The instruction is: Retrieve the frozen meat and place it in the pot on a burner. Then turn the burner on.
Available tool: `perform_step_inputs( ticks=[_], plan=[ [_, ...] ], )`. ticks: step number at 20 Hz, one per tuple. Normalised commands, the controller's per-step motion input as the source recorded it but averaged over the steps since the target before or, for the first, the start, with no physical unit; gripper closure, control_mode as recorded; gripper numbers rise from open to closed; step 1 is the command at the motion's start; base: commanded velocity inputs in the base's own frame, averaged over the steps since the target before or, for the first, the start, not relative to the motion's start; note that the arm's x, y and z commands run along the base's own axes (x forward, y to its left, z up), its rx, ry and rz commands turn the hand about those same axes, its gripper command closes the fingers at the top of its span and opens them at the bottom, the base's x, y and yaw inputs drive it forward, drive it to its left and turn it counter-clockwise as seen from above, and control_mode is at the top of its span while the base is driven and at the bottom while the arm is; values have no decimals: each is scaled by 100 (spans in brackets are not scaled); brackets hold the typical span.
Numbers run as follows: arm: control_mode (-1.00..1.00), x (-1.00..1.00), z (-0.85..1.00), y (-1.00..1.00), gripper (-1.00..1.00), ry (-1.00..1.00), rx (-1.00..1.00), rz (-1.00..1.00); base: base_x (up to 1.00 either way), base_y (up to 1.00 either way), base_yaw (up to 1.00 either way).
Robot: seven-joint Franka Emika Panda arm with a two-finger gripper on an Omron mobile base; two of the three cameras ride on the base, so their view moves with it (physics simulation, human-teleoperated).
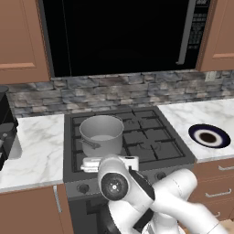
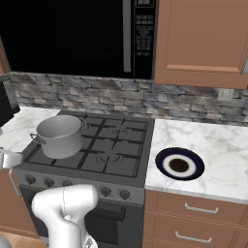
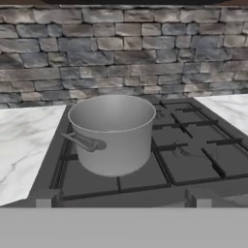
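Now gripper open, holds nothing, before stove front | pot upright on front left burner, side handle toward front left | around: dark-rimmed round plate on right counter, well apart | pot matte grey metal, stove black grates | marble counter, stone backsplash, black microwave, wood cabinets
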Motion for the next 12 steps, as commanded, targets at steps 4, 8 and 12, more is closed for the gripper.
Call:
perform_step_inputs(
  ticks=[4, 8, 12],
  plan=[
    [-100, -35, -19, 0, -100, -4, 0, 0, 0, 0, 0],
    [-100, -40, -27, 0, -100, -1, 0, 5, 0, 0, 0],
    [-100, -21, -50, 0, -100, 0, -1, 8, 0, 0, 0]
  ],
)
